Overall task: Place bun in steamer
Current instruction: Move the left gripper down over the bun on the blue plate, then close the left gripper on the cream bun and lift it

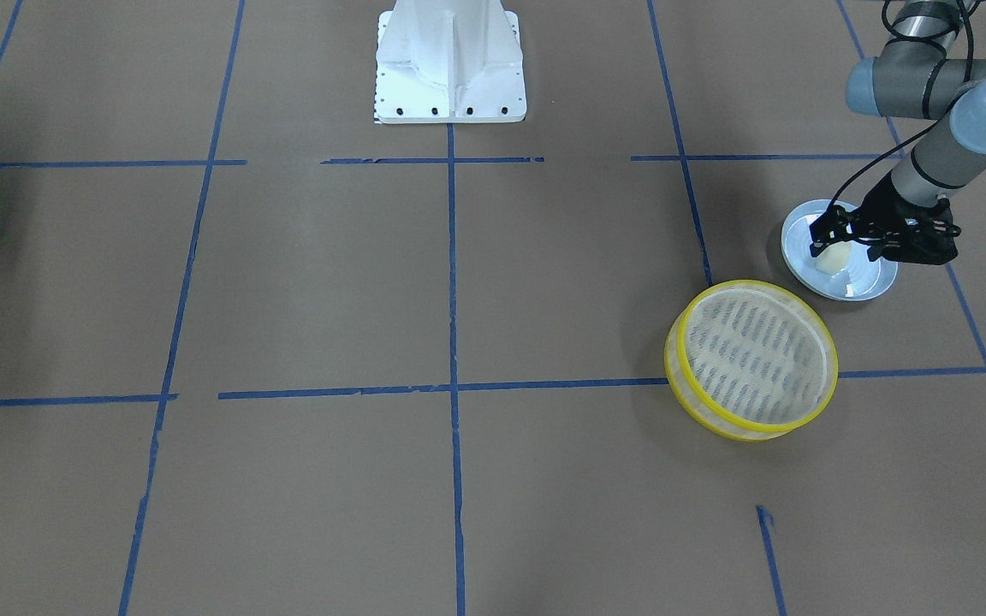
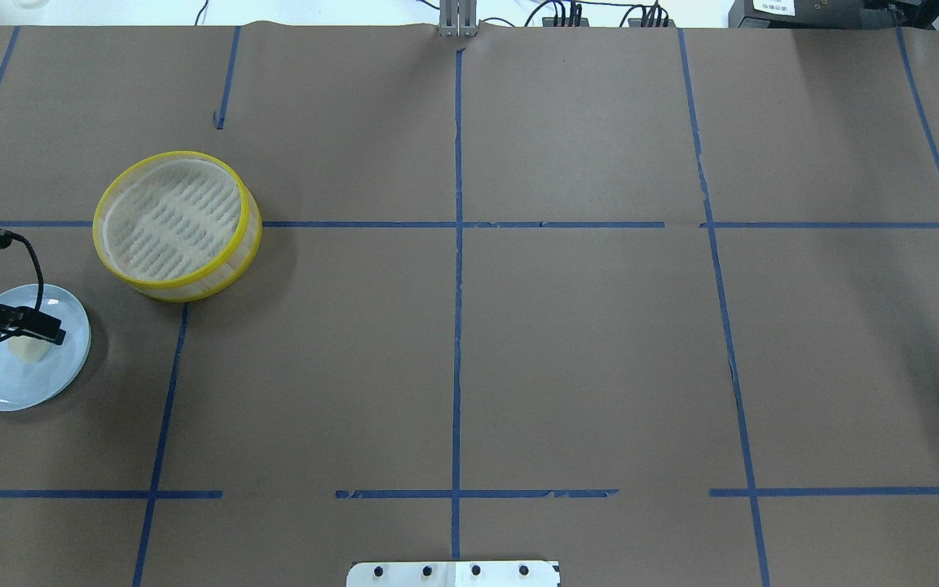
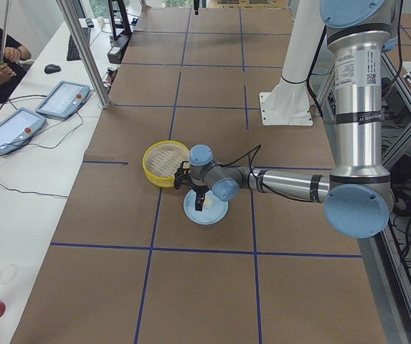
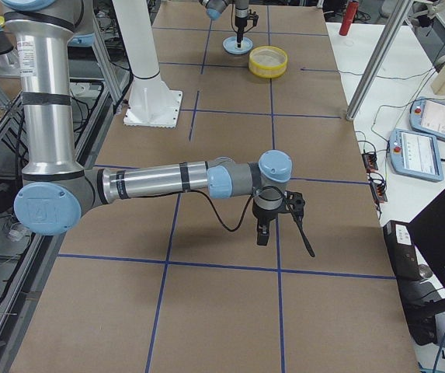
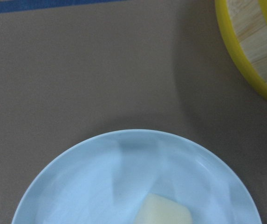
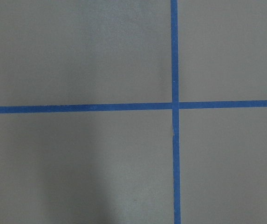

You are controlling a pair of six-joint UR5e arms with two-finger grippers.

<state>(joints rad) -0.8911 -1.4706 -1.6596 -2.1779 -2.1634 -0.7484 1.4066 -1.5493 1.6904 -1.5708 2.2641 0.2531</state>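
L gripper over bun on plate, steamer nearby.

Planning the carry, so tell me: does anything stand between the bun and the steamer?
Nothing visible does. The bun lies on the plate under the left pincer; only bare table separates plate and steamer.

Bun: smooth, matt. Plate: glossy, glazed look. Steamer: bamboo-grain wall; rim bands plastic-looking, smooth. Table cover: matt brown paper; tape lines slightly shiny.
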